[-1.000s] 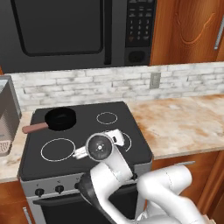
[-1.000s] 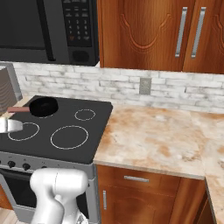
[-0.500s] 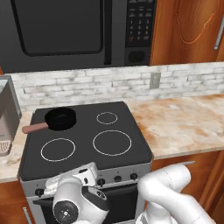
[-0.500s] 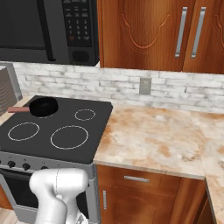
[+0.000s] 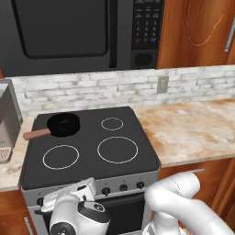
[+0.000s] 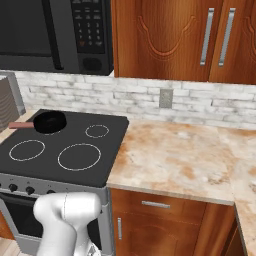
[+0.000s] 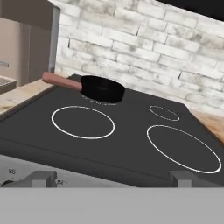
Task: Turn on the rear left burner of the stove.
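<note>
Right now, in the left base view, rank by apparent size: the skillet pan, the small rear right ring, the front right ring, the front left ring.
1. Front right ring, largest.
2. Front left ring, slightly smaller.
3. Skillet pan, handle excluded; it lies farther back, so its true size may match the front left ring.
4. Rear right ring, smallest.

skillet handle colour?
Reddish-brown handle on the black skillet, clearest in the hand view.
</note>
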Robot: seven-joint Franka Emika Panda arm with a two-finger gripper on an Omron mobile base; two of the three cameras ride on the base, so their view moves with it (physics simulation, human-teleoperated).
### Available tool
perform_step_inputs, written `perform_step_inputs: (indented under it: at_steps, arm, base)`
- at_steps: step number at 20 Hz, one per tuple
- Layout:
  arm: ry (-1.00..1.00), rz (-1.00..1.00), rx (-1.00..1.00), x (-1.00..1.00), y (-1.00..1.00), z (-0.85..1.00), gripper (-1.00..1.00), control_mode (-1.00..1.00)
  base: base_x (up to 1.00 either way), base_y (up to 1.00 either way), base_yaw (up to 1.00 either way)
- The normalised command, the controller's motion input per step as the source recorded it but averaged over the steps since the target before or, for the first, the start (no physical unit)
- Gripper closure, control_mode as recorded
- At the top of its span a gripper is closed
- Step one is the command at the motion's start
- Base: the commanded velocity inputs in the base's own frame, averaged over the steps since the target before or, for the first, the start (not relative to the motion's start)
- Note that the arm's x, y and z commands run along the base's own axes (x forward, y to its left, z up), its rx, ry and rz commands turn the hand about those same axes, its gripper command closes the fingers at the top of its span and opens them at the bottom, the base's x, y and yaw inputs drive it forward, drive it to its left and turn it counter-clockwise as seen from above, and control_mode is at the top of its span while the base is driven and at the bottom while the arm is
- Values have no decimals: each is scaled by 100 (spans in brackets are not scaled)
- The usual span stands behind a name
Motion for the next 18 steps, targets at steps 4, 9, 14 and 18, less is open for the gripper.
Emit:
perform_step_inputs:
  at_steps: [4, 9, 14, 18]
  arm:
    - [-10, 0, 0, 0, 40, -67, -100, -100]
    - [-17, 0, 1, 0, 32, -65, -100, -100]
    - [-17, 0, 3, 3, 14, -54, -100, -100]
    - [-17, -2, 5, 8, 6, -46, -100, -100]
  base:
    - [0, 0, 0]
    - [0, 0, 0]
    - [0, 0, 0]
    - [0, 0, 0]
